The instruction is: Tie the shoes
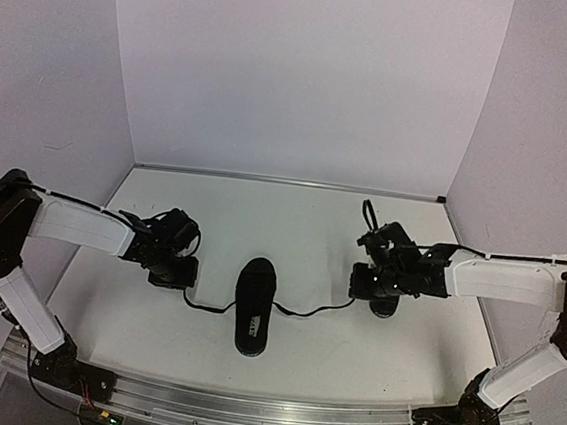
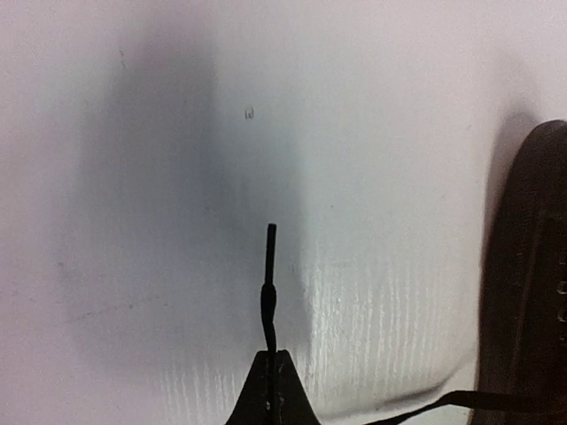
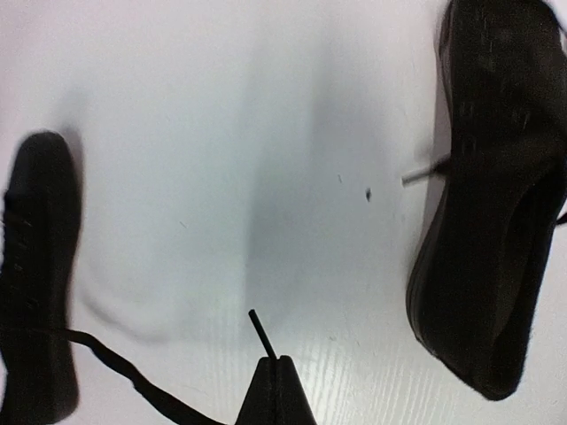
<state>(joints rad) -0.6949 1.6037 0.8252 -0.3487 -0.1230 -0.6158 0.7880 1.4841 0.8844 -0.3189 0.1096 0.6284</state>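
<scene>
Symmetrically, left tool [image 2: 273,356] and right tool [image 3: 275,361] each clench a lace end [image 2: 269,266]; open table [image 1: 152,330] flanks the shoe [image 1: 255,305].

The top camera is looking down over the table [image 1: 312,225] from behind, while both wrist cameras are facing it closely, sharing the centre shoe [image 1: 255,305] at opposite frame edges

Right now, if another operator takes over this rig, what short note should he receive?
Left gripper: shut on the left lace end.
Right gripper: shut on the right lace end.
Middle shoe: lies between the arms, one lace drawn out to each side, no knot visible.
Second shoe: beside the right gripper, not held.
Done: both ends gripped. Left: cross them, tie knot and bow, then probably the second shoe.
</scene>
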